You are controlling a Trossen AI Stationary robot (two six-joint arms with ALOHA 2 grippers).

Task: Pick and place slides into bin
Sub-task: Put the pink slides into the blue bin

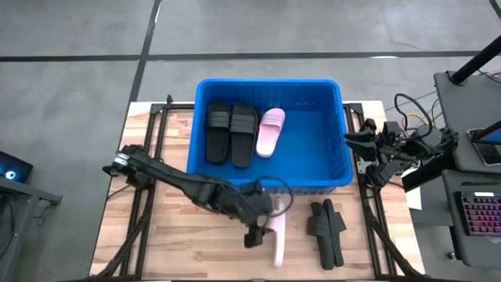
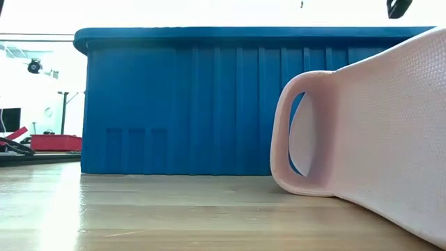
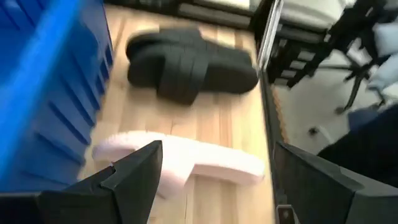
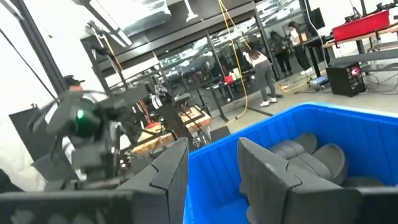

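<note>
Pink slide (image 2: 369,132) fills the right of your low view, lying on the table (image 1: 196,243) before the blue bin (image 1: 329,149). Your left gripper (image 1: 262,223) hovers over it, jaws spread; your right gripper's (image 1: 354,141) jaws are parted beside the bin.

The wooden surface (image 1: 180,235) is made of pale planks and sits on a black metal frame (image 1: 146,141). Around it lies a grey concrete floor (image 1: 70,70) crossed by dark seam lines. To one side stands a dark desk (image 1: 470,102) with a keyboard (image 1: 479,213) and a tangle of cables (image 1: 407,110). From table height the room behind looks brightly lit, with a red box (image 2: 56,142) on a far bench. Farther off are black metal racks (image 4: 186,93), a red cart (image 4: 364,28), and a person (image 4: 261,71) standing on the shiny floor.
</note>
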